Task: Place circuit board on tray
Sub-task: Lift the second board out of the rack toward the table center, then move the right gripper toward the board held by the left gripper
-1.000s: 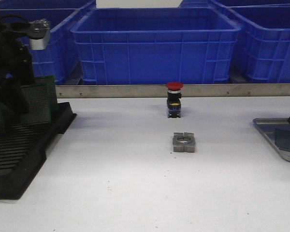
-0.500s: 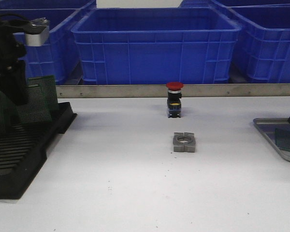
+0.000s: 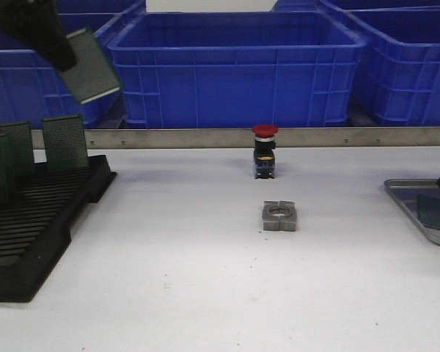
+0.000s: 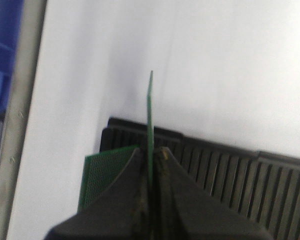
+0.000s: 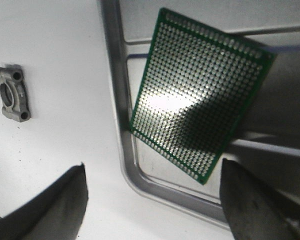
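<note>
My left gripper (image 3: 64, 53) is shut on a green circuit board (image 3: 93, 66) and holds it high at the far left, above the black slotted rack (image 3: 37, 220). In the left wrist view the board (image 4: 150, 115) stands edge-on between the shut fingers (image 4: 135, 200). More green boards (image 3: 64, 143) stand in the rack. The silver tray (image 3: 407, 199) lies at the right edge with a green board (image 3: 436, 213) in it. In the right wrist view my right gripper (image 5: 152, 202) is open and empty over the tray's corner (image 5: 140, 182), with that board (image 5: 200, 97) lying flat in the tray.
A red-capped push button (image 3: 265, 150) stands mid-table, with a grey metal block (image 3: 279, 215) in front of it, also in the right wrist view (image 5: 12, 94). Big blue bins (image 3: 235, 66) line the back behind a metal rail (image 3: 337, 136).
My left gripper has lifted a circuit board up out of the rack and tilted it. The right arm has not moved.
</note>
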Motion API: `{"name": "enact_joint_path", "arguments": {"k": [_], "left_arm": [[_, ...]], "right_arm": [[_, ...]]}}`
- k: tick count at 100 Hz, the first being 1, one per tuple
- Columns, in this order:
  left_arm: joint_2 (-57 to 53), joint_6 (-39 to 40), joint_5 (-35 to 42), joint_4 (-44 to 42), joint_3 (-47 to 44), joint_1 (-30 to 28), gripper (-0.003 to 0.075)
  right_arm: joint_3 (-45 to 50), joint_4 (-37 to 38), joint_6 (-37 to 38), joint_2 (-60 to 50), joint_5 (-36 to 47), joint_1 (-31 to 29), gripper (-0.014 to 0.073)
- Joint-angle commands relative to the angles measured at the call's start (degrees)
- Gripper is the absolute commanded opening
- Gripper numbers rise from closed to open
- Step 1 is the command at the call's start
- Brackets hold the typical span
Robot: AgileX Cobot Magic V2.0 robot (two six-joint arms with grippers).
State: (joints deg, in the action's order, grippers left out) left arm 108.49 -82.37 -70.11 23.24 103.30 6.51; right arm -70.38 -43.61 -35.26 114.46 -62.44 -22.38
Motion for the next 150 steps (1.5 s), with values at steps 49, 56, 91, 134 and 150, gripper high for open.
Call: {"name": "enact_joint_path", "arguments": {"k": [49, 56, 91, 134, 150], "left_arm": [[-5.5, 3.3, -2.8, 9.8, 0.5, 25.7, -0.0018], [-5.3, 3.3, -2.8, 8.7, 0.5, 27.0, -0.0018], [-5.3, 3.3, -2.8, 8.6, 0.5, 27.3, -0.0018], [-5.3, 3.3, -2.8, 8.6, 0.5, 27.3, -0.0018], [-5.3, 3.3, -2.8, 8.6, 0.5, 27.3, -0.0018]], "right_arm": [[-1.6, -3.0, -0.9, -2.8, -2.4, -0.4, 0.0570], [-1.6, -4.1, -2.4, -3.3, -2.7, -0.4, 0.0570], [-1.6, -21.5, -34.4, -17.4, -12.2, 4.4, 0.0570], [-1.5, -20.0, -47.6, -31.7, -14.0, 12.0, 0.0570], [-1.4, -17.6, -47.6, -31.5, -13.6, 17.1, 0.0570]]}}
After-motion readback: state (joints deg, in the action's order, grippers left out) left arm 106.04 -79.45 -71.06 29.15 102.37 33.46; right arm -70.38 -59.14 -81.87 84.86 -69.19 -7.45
